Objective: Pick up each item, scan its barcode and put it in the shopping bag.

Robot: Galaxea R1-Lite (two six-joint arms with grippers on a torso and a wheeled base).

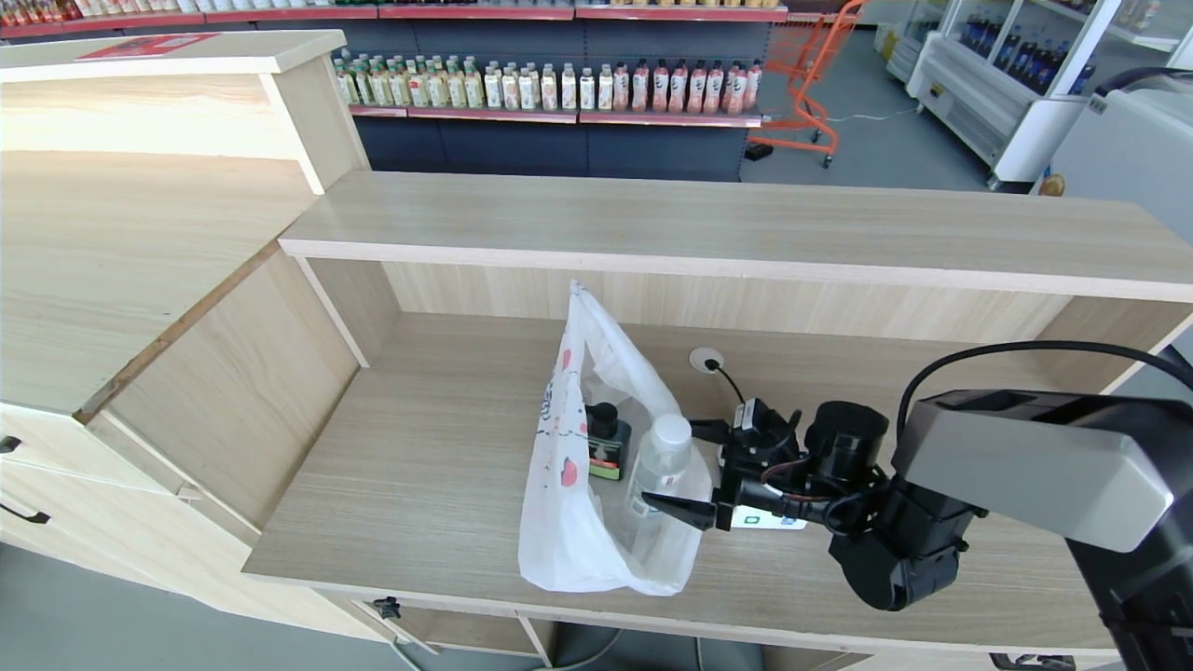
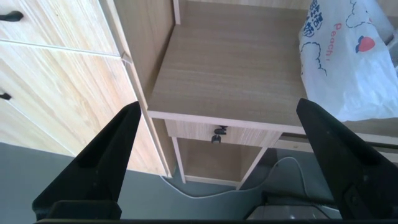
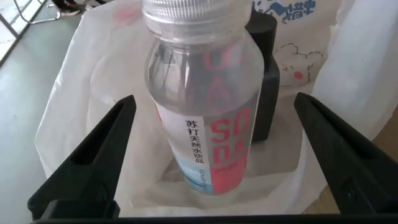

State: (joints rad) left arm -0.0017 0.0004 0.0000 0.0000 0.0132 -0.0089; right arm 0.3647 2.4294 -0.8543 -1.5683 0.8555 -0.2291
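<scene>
A white shopping bag [image 1: 569,485] stands open on the wooden counter [image 1: 419,475]. Inside it a clear soda bottle [image 1: 660,461] with a red-and-white label stands upright beside a dark bottle [image 1: 607,442] with a black cap. My right gripper [image 1: 697,472] is open at the bag's mouth, just to the right of the clear bottle. Its wrist view has the clear bottle [image 3: 208,106] close ahead between the spread fingers, untouched, with the dark bottle [image 3: 266,81] behind it. My left gripper [image 2: 217,168] is open and holds nothing, high up off the counter's front left corner, with the bag [image 2: 348,56] farther off.
A white device with a green mark [image 1: 769,518] lies on the counter under my right wrist. A cable runs to a round port [image 1: 706,359] at the back. A raised shelf [image 1: 727,228] overhangs the counter's rear. Drawers [image 1: 56,485] stand to the left.
</scene>
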